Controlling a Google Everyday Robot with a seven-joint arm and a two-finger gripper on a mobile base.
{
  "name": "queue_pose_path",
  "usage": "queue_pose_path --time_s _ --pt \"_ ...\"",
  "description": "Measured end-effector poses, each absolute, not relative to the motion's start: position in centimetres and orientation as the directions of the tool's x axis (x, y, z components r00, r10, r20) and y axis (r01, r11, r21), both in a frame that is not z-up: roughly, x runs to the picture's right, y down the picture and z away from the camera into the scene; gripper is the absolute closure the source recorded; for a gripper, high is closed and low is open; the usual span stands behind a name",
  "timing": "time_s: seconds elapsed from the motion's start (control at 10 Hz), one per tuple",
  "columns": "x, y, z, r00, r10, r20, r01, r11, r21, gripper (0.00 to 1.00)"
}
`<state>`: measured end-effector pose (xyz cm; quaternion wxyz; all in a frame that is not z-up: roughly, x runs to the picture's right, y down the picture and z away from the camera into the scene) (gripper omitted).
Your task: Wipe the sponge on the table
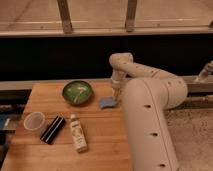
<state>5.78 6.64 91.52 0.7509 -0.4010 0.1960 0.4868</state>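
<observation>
The sponge [107, 103], a small light-blue pad, lies flat on the wooden table [100, 142], just right of the green bowl. My gripper [116, 96] reaches straight down from the white arm's wrist onto the sponge's right end and is shut on it. The arm's big white forearm fills the lower right and hides the right part of the table.
A green bowl [77, 92] sits at the back of the table. Near the left edge are a clear plastic cup [34, 121], a flat black item [52, 130] and a white bottle [77, 133] lying down. A dark wall and rail run behind the table.
</observation>
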Motion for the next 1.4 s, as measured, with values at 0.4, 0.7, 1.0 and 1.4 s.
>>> queue_pose_path --time_s 0.4,0.7,1.0,1.4 --pt "3.8 10.1 87.7 0.516 0.508 -0.689 -0.855 0.249 -0.455 1.00" --pt "8.1 12.1 86.4 0.453 0.488 -0.746 -0.891 0.230 -0.391 1.00" --pt "13.4 12.1 87.6 0.336 0.503 -0.797 -0.942 0.170 -0.290 1.00" --pt "15.3 8.2 90.5 0.284 0.536 -0.795 -0.959 0.159 -0.236 1.00"
